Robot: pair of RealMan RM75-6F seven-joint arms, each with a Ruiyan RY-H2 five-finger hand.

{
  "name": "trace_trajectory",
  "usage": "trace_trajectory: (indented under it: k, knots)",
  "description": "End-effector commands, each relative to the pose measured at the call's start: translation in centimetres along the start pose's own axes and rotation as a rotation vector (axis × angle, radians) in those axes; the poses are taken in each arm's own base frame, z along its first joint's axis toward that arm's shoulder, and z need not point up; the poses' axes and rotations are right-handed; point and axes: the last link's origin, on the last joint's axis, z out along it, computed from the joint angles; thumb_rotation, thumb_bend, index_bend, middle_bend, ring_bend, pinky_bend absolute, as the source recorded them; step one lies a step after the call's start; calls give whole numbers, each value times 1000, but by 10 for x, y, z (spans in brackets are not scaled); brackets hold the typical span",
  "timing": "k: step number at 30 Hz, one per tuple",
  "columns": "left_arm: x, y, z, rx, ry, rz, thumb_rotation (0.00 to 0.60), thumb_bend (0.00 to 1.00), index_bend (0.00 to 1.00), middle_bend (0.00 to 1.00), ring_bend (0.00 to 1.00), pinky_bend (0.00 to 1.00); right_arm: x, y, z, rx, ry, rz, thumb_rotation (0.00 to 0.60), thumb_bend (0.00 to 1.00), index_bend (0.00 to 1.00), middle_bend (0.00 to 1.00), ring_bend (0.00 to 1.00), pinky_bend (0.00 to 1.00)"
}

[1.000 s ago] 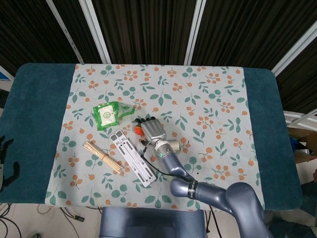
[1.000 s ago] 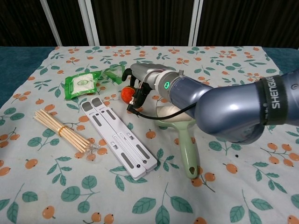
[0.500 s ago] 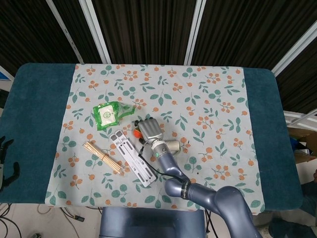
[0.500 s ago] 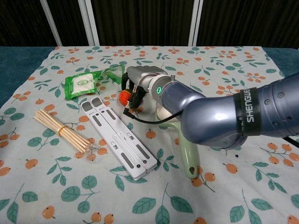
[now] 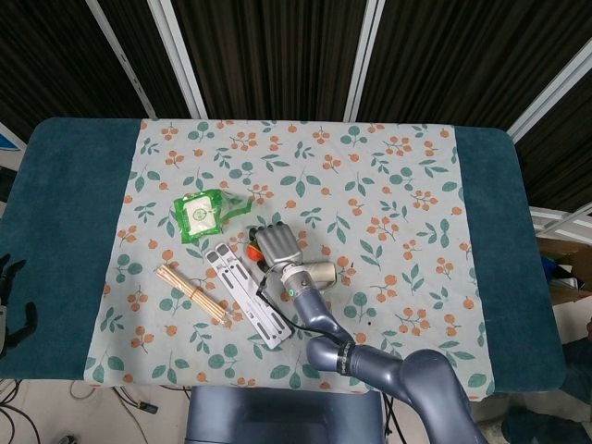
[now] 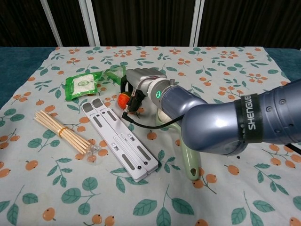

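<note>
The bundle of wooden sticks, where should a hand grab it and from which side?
Grip the bundle of wooden sticks at its banded middle, probably from above, fingers across its length. It lies flat and diagonal on the cloth, clear of the white folding stand.

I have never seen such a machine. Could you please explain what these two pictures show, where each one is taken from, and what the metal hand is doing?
This is a robot with two arms, each ending in a mechanical hand with fingers. One picture looks down from a camera on its head, the other looks forward from its chest.

Only the right hand reaches over the table, which has a flowered cloth. Its fingers are curled over a small orange ball; whether they actually grip it I cannot tell. The left hand barely shows at the left edge of the head view, away from the things.

Nearby lie a green packet, a white folding stand, a bundle of wooden sticks, and a pale green brush partly under the arm.
</note>
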Motion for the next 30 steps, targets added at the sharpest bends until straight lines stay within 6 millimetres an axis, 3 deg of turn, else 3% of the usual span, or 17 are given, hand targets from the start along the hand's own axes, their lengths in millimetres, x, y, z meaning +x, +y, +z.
trace_trajectory:
  k: [1, 7, 11, 18, 30]
  knots:
    - [0, 0, 0, 1, 0, 0, 600, 546, 113, 0, 0, 2, -1, 0, 0, -3, -8, -7, 600, 400, 441, 474, 451, 357]
    - [1, -1, 0, 4, 2, -2, 600, 546, 114, 0, 0, 2, 7, 5, -2, -12, 28, 22, 600, 448, 482, 508, 486, 364]
    - [1, -1, 0, 6, 2, -3, 600, 545, 115, 0, 0, 2, 26, 15, -6, -14, 78, 78, 600, 449, 482, 509, 489, 364]
    - [1, -1, -1, 5, 6, 0, 600, 545, 116, 0, 0, 2, 78, 47, -28, -35, 184, 240, 600, 449, 482, 509, 490, 364]
    - [2, -1, -1, 11, 13, 8, 600, 545, 116, 0, 0, 2, 163, 109, -93, 4, 234, 628, 600, 450, 482, 508, 491, 362]
